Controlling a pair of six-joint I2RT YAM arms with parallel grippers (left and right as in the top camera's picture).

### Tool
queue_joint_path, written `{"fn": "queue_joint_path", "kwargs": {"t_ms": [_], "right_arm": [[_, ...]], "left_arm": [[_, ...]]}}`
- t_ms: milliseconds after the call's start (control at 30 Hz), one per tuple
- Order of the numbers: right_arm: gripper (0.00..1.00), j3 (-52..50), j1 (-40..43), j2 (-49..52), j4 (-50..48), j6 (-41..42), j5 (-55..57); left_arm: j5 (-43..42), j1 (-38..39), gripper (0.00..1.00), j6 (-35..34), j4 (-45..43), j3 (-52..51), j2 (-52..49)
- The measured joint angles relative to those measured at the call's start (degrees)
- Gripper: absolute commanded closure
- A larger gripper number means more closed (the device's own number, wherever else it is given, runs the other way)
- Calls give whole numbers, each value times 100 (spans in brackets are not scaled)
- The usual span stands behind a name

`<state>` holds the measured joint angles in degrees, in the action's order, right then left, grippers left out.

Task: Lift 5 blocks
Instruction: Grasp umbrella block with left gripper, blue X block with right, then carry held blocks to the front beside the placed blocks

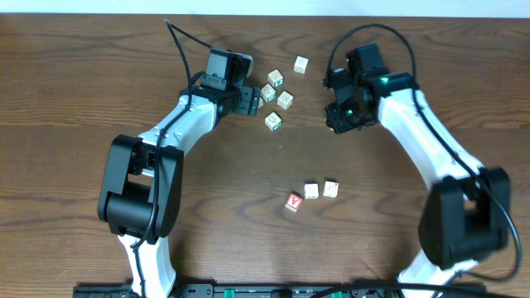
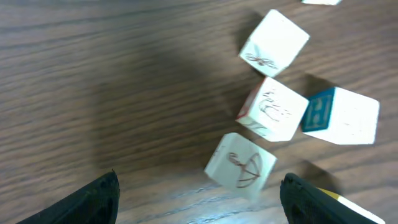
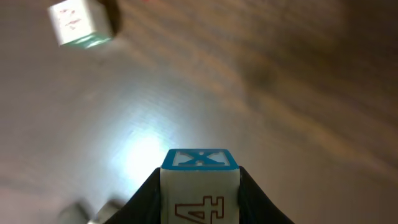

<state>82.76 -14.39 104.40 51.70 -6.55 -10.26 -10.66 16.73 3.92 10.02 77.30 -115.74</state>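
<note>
Three task blocks plain from overhead, toward the near edge of the table (image 1: 83,66), right of middle: red block (image 1: 293,201), first cream block (image 1: 311,190) just beside it, second cream block (image 1: 330,189) next along. Five pale cubes (image 1: 275,79) clustered toward the far edge, left gripper (image 1: 252,99) at their left side, right gripper (image 1: 339,116) off to their right (its jaws hidden from up here).

From the left wrist: fingers (image 2: 99,200) spread wide, gripping nothing, four pale cubes on the wood ahead, one with a teal face.

Only from the right wrist: blue-edged block (image 3: 199,186) clamped between that gripper's fingers (image 3: 252,199), apparently off the wood; one pale cube on the table beyond.
</note>
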Motion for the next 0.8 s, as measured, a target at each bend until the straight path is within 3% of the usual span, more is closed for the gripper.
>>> {"fn": "queue_joint_path", "kwargs": {"t_ms": [333,467,800], "right_arm": [[99,7,-2,-791,1193,518,-66],[99,7,-4,-793,1368,599,-63],[99,-247,-284,-793,1276,793,-55]], "left_arm": [[-151,190,19,258,-306,42,-380],[-151,192,46,284,-310,42,-577],[-144,192,66,350,-483,44,-627]]}}
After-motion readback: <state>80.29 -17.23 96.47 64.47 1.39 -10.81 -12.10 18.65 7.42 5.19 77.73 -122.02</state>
